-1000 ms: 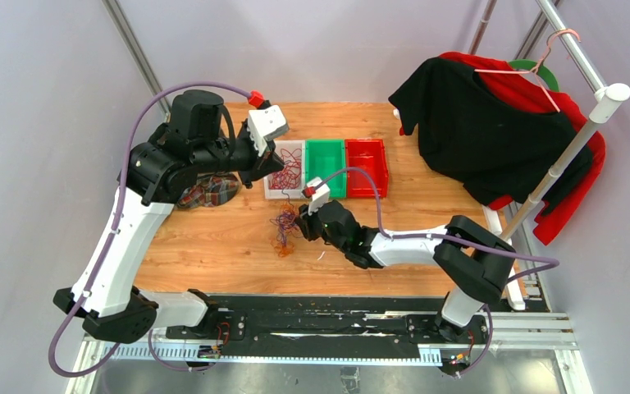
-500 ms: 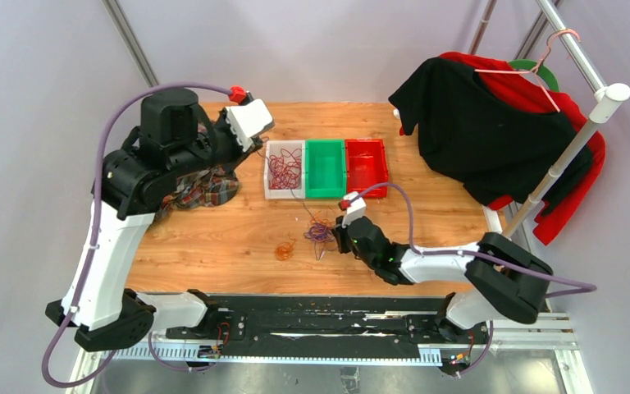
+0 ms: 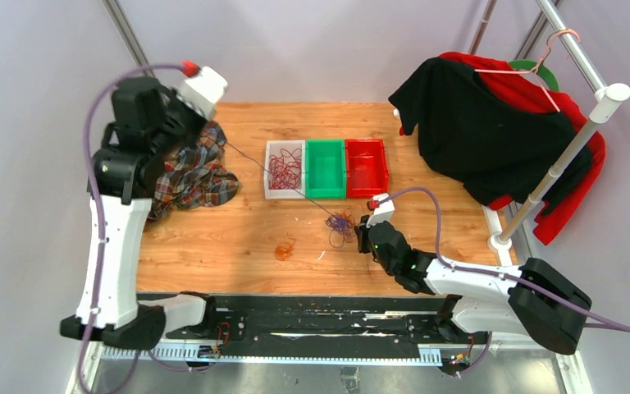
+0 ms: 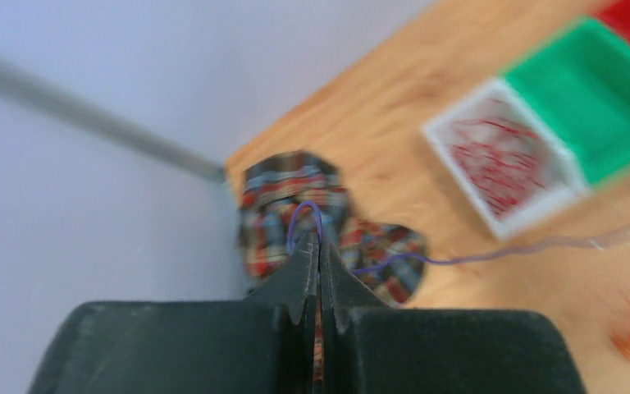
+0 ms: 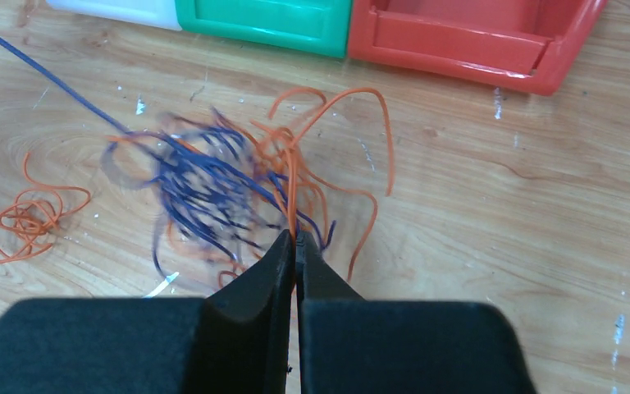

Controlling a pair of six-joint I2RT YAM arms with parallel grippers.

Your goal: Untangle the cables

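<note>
The wooden table (image 3: 426, 222) is showing an orange-brown grain, and a white plastic bin (image 3: 284, 195) is holding dark red thread-like wires (image 3: 285, 169) beside a green plastic bin (image 3: 326, 168) and a red plastic bin (image 3: 367, 167). A thin purple wire (image 3: 246, 158) is leading into a tangle of thin purple and orange wires (image 3: 341, 222), and a small wire coil (image 3: 285, 249) is showing plain orange. A crumpled cloth (image 3: 193, 172) is displaying a red, blue and white plaid, while draped garments (image 3: 476, 123) are showing black over red.

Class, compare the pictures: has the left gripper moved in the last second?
Yes. The left gripper, pinching a purple cable, swung left, away from the white bin.
</note>
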